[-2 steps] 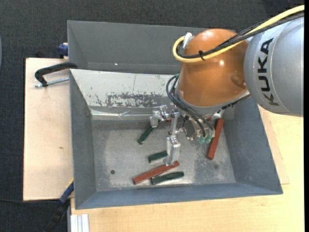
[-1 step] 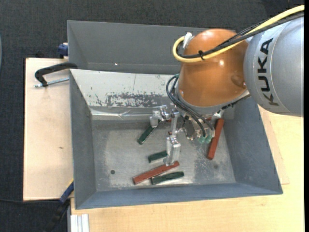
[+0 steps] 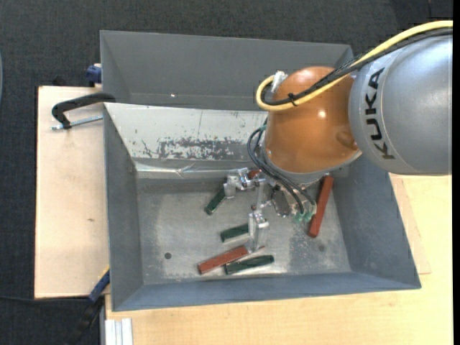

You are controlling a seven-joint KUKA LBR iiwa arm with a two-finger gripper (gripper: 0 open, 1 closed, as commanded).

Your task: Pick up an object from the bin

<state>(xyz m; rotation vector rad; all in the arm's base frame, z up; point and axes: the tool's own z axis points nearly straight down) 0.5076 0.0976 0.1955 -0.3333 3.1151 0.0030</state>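
Grey bin (image 3: 122,214): the gripper (image 3: 246,203) hung low over its floor, fingers (image 3: 257,223) spread, empty, a dark green stick (image 3: 233,233) lying just beside one fingertip. Nothing was grasped; closing and lifting not yet done.

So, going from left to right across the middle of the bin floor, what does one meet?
Tilted dark green stick → end effector → red stick near the right wall.

Dark carpeted floor (image 3: 43,27), upper left.
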